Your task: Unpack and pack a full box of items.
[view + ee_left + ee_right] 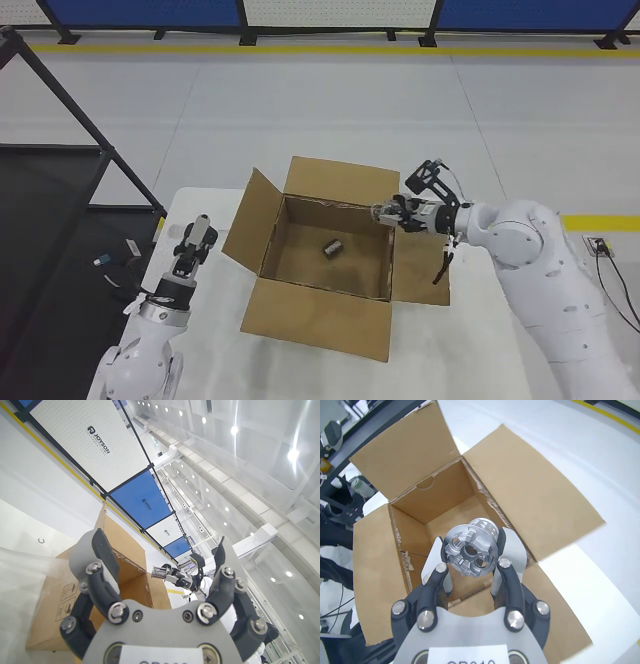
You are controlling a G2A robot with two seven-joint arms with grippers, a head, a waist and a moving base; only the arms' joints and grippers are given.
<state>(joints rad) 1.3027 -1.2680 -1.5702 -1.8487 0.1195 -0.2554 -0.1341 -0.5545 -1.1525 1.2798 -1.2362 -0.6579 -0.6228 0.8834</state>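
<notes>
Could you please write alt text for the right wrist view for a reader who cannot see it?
The right gripper is shut on a silver, toothed metal part, holding it over the open cardboard box. The box's four flaps are folded outward.

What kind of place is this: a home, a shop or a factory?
Most likely a factory hall. Blue and white partition panels and a yellow floor line border the area, the ceiling is high with rows of lamps, and a metal machine part is held over the cardboard box.
</notes>
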